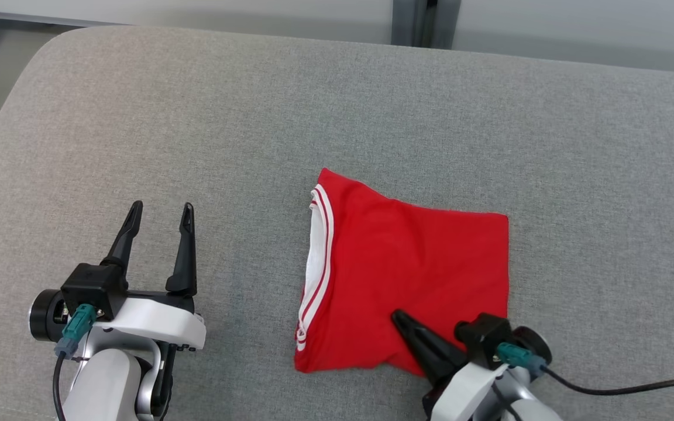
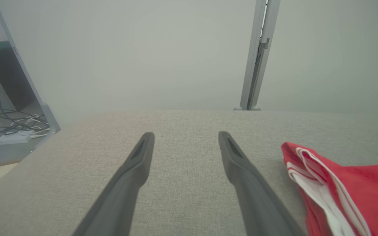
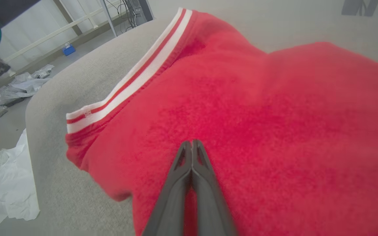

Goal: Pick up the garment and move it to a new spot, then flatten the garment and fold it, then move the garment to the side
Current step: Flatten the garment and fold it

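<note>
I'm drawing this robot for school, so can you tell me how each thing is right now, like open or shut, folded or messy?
Red garment: folded, lying flat on the grey cushion.
Left claw: open, holding nothing, apart from the garment.
Right claw: shut, tips on the garment; I can't tell whether it pinches any cloth.

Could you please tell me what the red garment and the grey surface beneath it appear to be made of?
The red garment: probably fleece or brushed knit, matte, from its fuzzy nap; its striped trim looks ribbed knit. The grey surface: likely woven upholstery fabric over padding, given the weave and rounded edge.
</note>
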